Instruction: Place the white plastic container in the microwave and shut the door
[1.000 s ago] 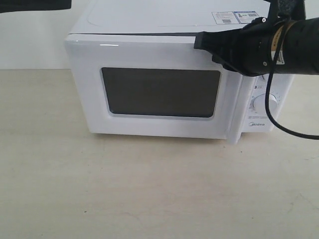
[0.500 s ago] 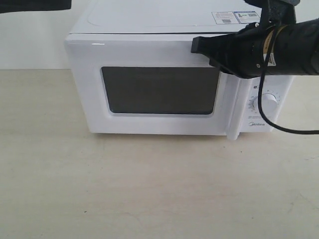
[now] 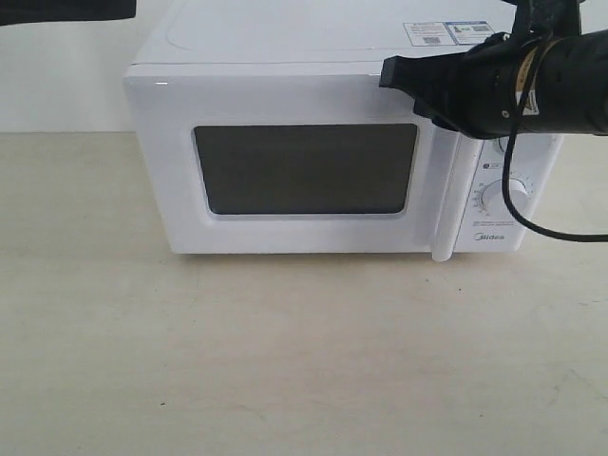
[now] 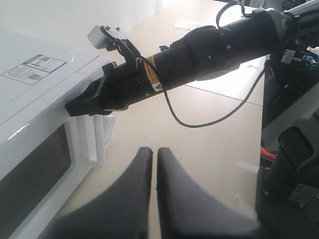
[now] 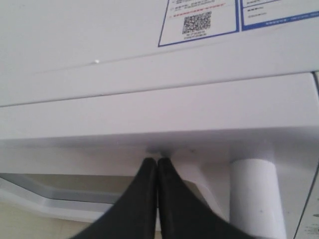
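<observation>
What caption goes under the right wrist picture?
Shut right gripper touching the door of the microwave, beside its white handle.

Glossy white microwave (image 3: pixel 285 95), dark sheeny door (image 3: pixel 304 169) window, matt tabletop (image 3: pixel 285 361)

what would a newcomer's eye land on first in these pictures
The big white microwave fills the middle of the exterior view on a pale table, its door shut flush and the window dark. Next comes the black right gripper, jaws shut, tip against the door's upper edge beside the long handle. The left gripper, also shut, hangs in the air holding nothing.
</observation>
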